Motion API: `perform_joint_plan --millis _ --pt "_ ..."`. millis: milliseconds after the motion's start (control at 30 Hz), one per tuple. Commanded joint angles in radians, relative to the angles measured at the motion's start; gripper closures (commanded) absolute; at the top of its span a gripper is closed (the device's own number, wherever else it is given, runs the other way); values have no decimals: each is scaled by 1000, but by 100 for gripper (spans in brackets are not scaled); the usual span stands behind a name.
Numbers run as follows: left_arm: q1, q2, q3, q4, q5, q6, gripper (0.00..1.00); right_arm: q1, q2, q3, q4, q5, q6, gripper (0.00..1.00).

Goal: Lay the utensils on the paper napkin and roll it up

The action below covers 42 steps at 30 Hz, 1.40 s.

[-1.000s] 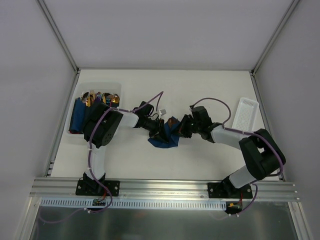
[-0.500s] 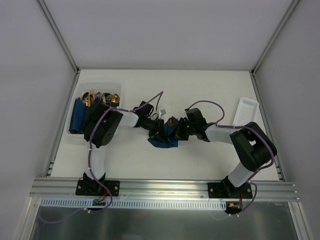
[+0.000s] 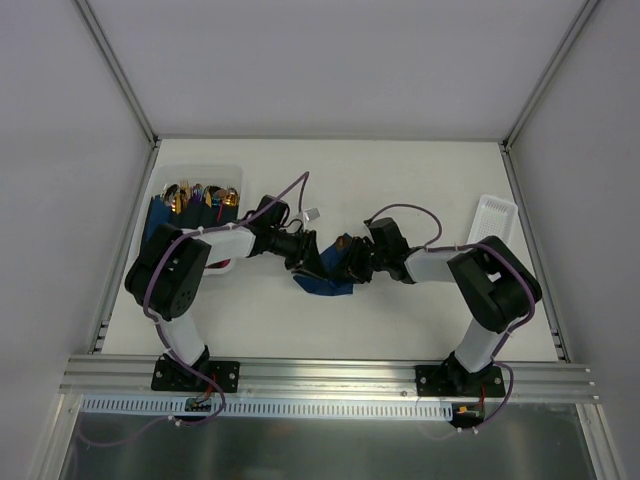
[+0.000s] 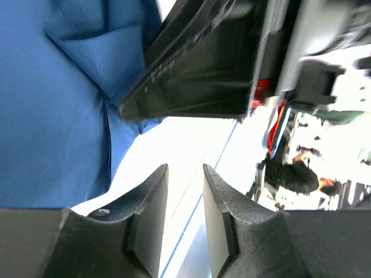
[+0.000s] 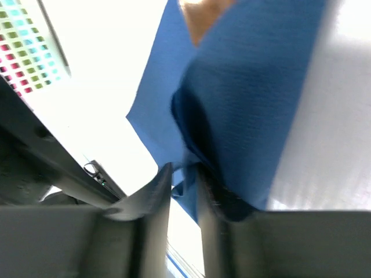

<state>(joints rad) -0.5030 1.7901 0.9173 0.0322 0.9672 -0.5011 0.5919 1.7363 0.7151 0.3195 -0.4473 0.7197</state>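
The left claw [image 3: 308, 262] and the right claw [image 3: 352, 264] meet nose to nose over the middle of the counter [image 3: 400, 180]. The paper napkin [image 3: 322, 284] is bunched between them. Its loose corner spreads out on the near side of both claws, and its crumpled upper part rises into the right claw.

From the right wrist, the right claw [image 5: 184, 200] is slightly open and opening at a fold of the napkin [image 5: 249, 87]. Dark blue paper runs down into the narrow slot between its fingers [image 5: 152, 202], though that spot is blurred. Past the fingertips, a gold-bronze utensil [image 5: 202, 16] pokes its tip out of the paper's top edge. From above, that tip [image 3: 343, 241] sits on the far side of the right claw. How many pieces are wrapped inside cannot be told.

From the left wrist, the left claw [image 4: 182, 214] has its fingers [image 4: 148, 223] drawn close with a slim gap, and bright counter shows through it. The napkin [image 4: 52, 116] lies ahead and to one side, with its edge near one fingertip but not between them. The right claw's black body [image 4: 203, 69] fills the space straight ahead, so that side is tight.

Bare counter stretches beyond both claws and back toward the arm bases. Behind the left claw, a bin [image 3: 232, 172] with gold cutlery [image 3: 200, 195] sits at the counter's far left corner. Behind the right claw, a white tray [image 3: 493, 228] lies by the right edge.
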Motion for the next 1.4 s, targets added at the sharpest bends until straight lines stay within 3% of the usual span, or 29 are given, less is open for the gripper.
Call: perform_joint_plan --millis 0,33,100,567,1033,1367 --pt "58 -72 -2 -17 22 21 69 5 28 14 20 -2 -2 69" --pt "69 -74 8 -20 9 18 69 6 28 14 20 -2 0 61" --pt "90 -61 49 -21 1 13 69 5 28 14 27 -7 0 54" --pt "78 153 256 -18 -42 -54 68 5 -7 -12 61 -14 -22 26" --pt "78 167 321 -11 -2 -68 68 9 -76 -37 122 -50 -71 26" --pt "78 153 348 -9 4 -77 67 29 -135 -26 66 -37 -124 20"
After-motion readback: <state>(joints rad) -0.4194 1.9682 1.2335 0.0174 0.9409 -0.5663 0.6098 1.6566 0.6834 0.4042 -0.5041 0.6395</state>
